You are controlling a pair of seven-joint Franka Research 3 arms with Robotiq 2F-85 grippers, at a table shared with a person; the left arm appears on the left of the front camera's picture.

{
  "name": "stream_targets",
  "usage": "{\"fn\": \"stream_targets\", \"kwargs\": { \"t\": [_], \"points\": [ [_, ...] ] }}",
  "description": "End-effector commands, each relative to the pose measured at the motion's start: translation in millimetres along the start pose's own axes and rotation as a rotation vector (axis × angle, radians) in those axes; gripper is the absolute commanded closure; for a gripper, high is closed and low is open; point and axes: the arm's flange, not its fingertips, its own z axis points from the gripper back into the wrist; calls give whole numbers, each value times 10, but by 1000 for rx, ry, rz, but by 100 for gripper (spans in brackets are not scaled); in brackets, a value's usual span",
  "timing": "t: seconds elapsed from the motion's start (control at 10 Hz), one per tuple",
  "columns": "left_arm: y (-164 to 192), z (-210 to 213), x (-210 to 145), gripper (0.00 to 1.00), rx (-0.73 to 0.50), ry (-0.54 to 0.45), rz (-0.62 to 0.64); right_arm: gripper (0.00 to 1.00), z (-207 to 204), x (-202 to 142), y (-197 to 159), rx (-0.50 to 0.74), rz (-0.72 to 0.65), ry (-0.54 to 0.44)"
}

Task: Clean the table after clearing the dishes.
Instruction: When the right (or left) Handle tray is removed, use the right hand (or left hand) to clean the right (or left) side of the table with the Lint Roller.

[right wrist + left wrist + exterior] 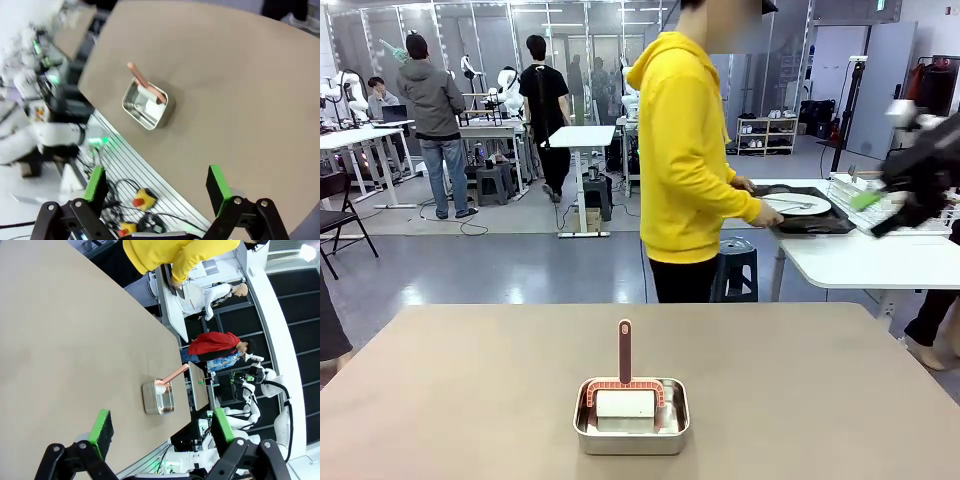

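Meanwhile, at upper right of the front view, a person [685, 150] in a yellow top sets the dishes [796, 204] on a white side table [860, 262]. The table [470, 380] carries a steel pan [631, 428] at lower centre, holding a brush [624, 360] with an upright reddish handle. The left gripper [161, 432] and the right gripper [156, 186] both hang with jaws wide apart, holding nothing. Taking the brush cleanly likely means straddling the handle squarely, closing firmly and lifting clear of the pan's rim before wiping.
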Motion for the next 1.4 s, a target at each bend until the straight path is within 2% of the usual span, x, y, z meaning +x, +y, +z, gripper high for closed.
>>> {"fn": "stream_targets", "kwargs": {
  "t": [0.0,0.2,0.3,0.5,0.7,0.8,1.3],
  "points": [
    [-50,30,3,0,-3,-4,17,0,-496,397,138,-137,123,126],
    [-50,30,3,0,-3,-4,17,0,-1257,583,435,-182,262,269],
    [-50,30,3,0,-3,-4,17,0,-1573,556,495,-261,347,307],
    [-50,30,3,0,-3,-4,17,0,-1990,487,562,-298,470,372],
    [-50,30,3,0,-3,-4,17,0,-2161,447,617,-313,485,377],
    [-50,30,3,0,-3,-4,17,0,-2126,517,628,-280,446,405],
    [-50,30,3,0,-3,-4,17,0,-2126,517,628,-280,446,405]
  ]
}}
